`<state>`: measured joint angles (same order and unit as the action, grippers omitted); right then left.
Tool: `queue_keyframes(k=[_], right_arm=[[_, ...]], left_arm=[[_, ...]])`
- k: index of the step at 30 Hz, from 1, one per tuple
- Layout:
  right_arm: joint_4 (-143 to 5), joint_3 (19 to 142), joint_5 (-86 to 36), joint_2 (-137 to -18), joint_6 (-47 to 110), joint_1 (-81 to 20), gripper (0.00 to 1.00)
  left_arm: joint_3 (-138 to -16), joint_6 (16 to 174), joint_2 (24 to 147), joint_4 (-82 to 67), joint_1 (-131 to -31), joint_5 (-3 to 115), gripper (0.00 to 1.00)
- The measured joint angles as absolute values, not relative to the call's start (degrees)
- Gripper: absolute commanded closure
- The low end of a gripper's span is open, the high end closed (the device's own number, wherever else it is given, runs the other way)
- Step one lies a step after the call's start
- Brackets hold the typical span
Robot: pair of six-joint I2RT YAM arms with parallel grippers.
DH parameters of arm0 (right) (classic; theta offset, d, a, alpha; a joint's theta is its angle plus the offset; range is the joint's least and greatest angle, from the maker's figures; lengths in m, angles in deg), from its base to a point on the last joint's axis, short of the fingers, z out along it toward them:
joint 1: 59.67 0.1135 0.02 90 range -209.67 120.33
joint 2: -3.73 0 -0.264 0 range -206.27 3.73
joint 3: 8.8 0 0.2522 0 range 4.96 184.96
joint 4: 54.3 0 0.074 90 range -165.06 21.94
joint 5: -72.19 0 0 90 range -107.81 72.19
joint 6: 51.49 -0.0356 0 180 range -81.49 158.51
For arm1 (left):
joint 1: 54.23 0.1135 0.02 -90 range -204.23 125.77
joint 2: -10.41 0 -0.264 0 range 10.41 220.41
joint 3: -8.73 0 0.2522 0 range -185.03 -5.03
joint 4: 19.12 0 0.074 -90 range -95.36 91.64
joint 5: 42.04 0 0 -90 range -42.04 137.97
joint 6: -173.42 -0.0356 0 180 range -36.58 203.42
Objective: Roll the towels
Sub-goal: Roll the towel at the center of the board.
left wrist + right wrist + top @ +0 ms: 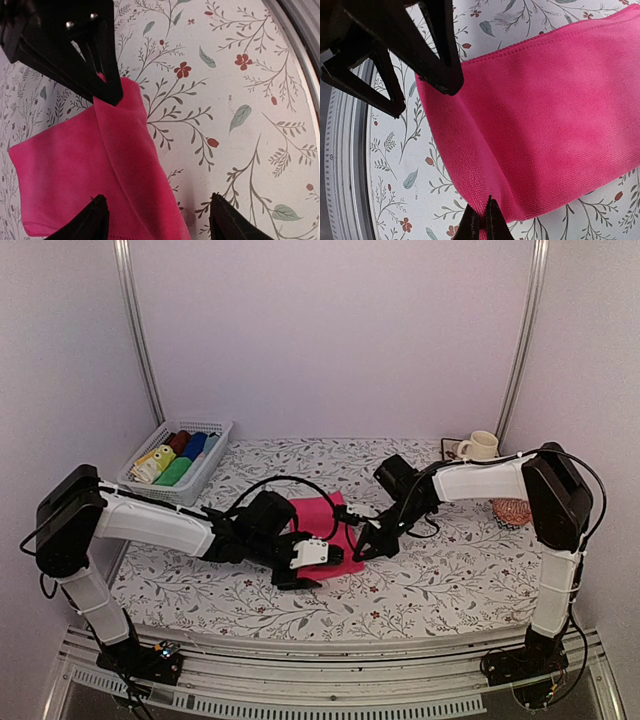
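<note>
Pink, finely ribbed cloth is lying near the middle of the tabletop (440, 580), between the two arms: this is the hot pink towel (555, 115). It is resting mostly flat, with one side being drawn up into a soft ridge. The right fingers (482, 222) are closed and pinching the towel at a corner by the hem. The left fingers (92, 222) are standing open and gripping nothing; one is hovering over the cloth, the other over bare tabletop, so the towel's edge is running between them.

Judging by the way it is draping, the towel is looking very light, limp and quite unbreakable. It is not holding any shape of its own, so a roll is likely to be springing loose wherever nothing is pressing on it. Its pile is probably clinging a little to the patterned cover, making dragging risky and lifting safer. The stitched hem is looking like the firmest place to be taking hold, ideally at both corners of one edge so the roll is starting straight.

Far left, the lime-yellow patterned towel (152, 462) is appearing already rolled, sitting in the white basket (195, 487) beside other cloth rolls (178, 472)
</note>
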<state>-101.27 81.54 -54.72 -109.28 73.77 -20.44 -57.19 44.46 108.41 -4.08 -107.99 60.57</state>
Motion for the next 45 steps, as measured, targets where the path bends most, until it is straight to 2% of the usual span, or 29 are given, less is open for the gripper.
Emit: queue_keyframes(k=[2,6,8,19,40,45], right_arm=[[-101.3,81.5,-54.9,-109.3,73.6,-20.8,0.98],[-101.2,81.5,-55.1,-109.3,73.6,-20.9,0.98],[-101.2,81.5,-55.2,-109.3,73.6,-21.0,0.98],[-101.2,81.5,-55.6,-109.3,73.2,-21.2,0.98],[-100.1,84.6,-52.5,-114.0,70.3,-21.9,0.96],[-99.7,84.6,-51.9,-114.8,69.8,-22.1,0.95]], left_arm=[[-57.9,44.7,109.3,-3.5,-108.2,60.6,0.42],[-58.4,45.3,110.8,-2.1,-108.3,60.4,0.48],[-58.4,45.5,111.3,-1.4,-108.4,60.2,0.54],[-59.2,47.3,113.2,-0.9,-108.4,56.3,0.71],[-59.8,50.8,115.4,0.7,-107.7,53.3,0.68],[-60.4,51.6,115.9,0.5,-107.5,52.5,0.63]])
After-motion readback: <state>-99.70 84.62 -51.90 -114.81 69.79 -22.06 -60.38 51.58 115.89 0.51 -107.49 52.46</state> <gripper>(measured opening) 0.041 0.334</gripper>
